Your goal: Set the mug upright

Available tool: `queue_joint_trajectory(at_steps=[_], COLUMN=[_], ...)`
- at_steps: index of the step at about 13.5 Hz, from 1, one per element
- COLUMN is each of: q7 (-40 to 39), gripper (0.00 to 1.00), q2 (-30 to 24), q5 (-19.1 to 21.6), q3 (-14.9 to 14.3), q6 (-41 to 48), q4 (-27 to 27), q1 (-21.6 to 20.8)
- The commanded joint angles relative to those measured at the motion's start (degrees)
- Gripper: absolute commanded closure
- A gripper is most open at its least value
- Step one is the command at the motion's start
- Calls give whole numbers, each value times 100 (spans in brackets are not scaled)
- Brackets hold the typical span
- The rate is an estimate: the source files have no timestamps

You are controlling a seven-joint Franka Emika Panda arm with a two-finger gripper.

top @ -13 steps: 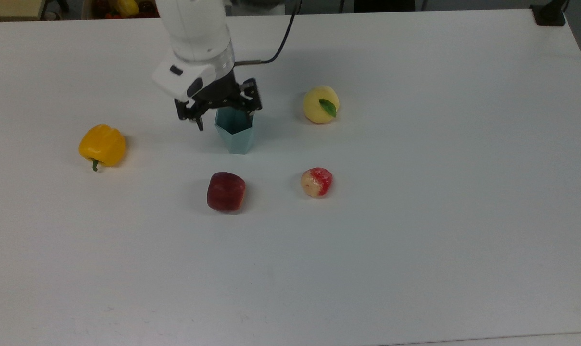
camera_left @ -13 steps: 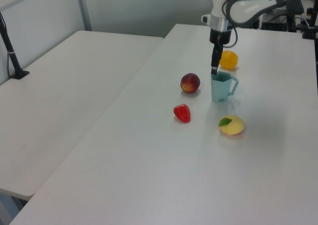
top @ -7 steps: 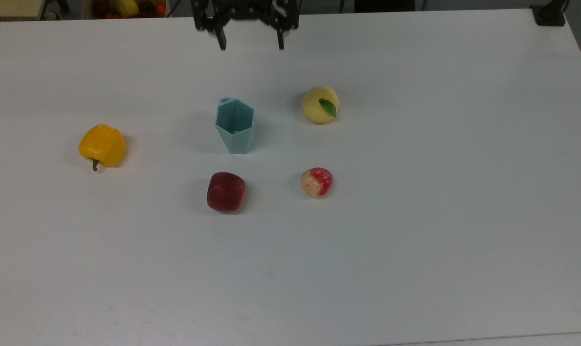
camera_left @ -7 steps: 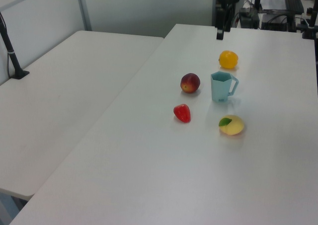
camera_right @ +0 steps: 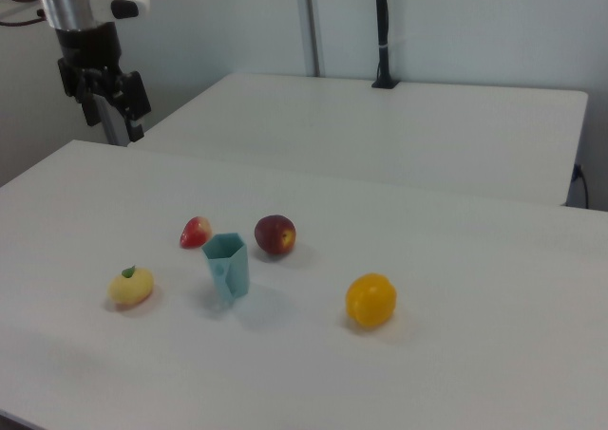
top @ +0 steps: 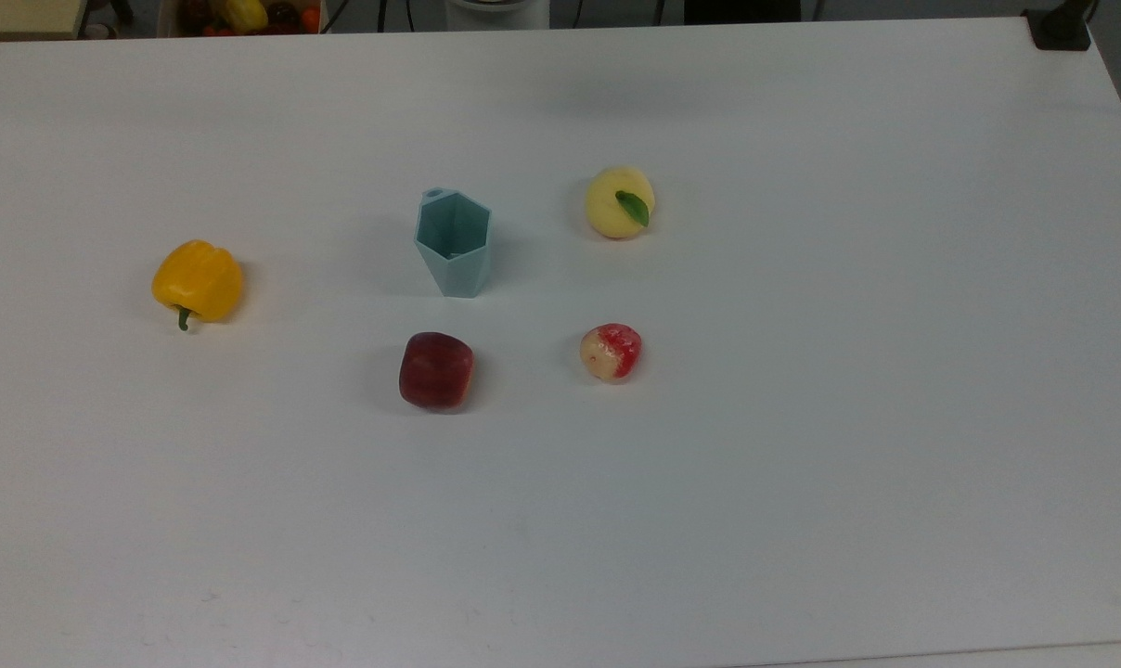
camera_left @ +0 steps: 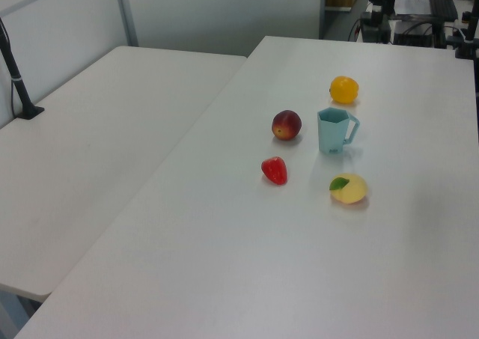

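Pale teal and faceted, the mug (top: 453,243) stood upright on the white counter (top: 802,371), rim up, among four fruits: a yellow pepper (top: 198,281), a dark red apple (top: 436,370), a strawberry (top: 611,352) and a yellow peach (top: 620,201). Nothing touched it. In the right view, the end effector (camera_right: 119,117) hung high above the counter's far edge, well apart from the mug (camera_right: 227,266), holding nothing; its fingers stood wide open.
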State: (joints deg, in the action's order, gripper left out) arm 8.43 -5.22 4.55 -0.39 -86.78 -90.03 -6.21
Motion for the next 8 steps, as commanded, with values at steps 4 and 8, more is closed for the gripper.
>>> queue_joint_trajectory(at_steps=[4, 8], q7=[-1060, -1045], gripper=[0, 0], q2=[12, 83], q5=[-173, -218], q3=[-541, -559], q6=[-1217, -1218], q4=[-612, -586], q1=[-478, -487])
